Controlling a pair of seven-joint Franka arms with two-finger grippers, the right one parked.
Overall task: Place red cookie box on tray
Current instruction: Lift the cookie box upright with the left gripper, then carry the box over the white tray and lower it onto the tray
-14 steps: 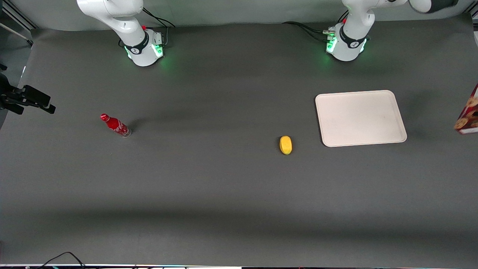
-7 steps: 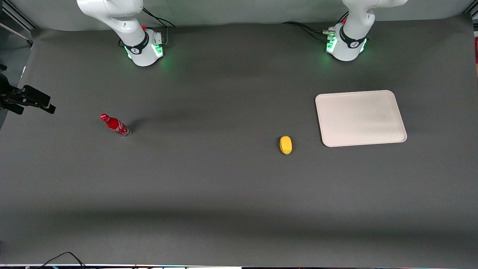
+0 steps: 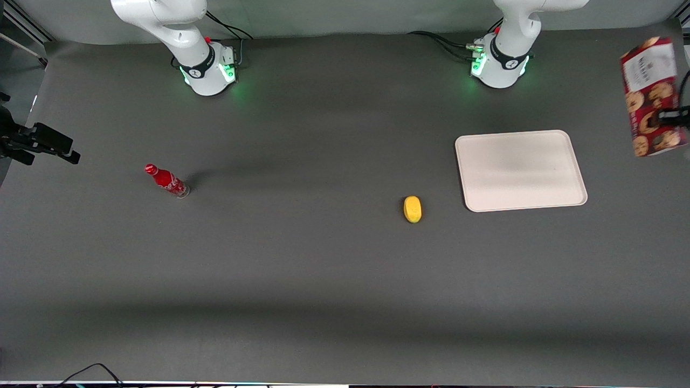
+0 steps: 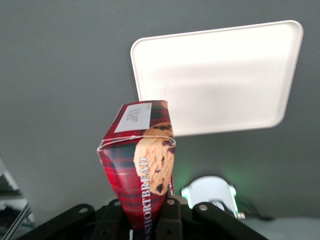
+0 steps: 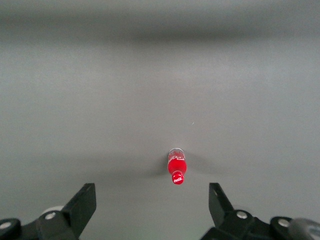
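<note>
Two fingers of the gripper [image 4: 145,212] clamp the red cookie box [image 4: 142,167], held aloft near the tray [image 4: 220,80].

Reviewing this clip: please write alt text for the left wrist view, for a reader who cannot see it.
The gripper is shut on the red cookie box, a plaid carton printed with a chocolate-chip cookie, held in the air above the dark table. Below, the cream-white tray lies flat and bare, with the box not yet on it.
</note>
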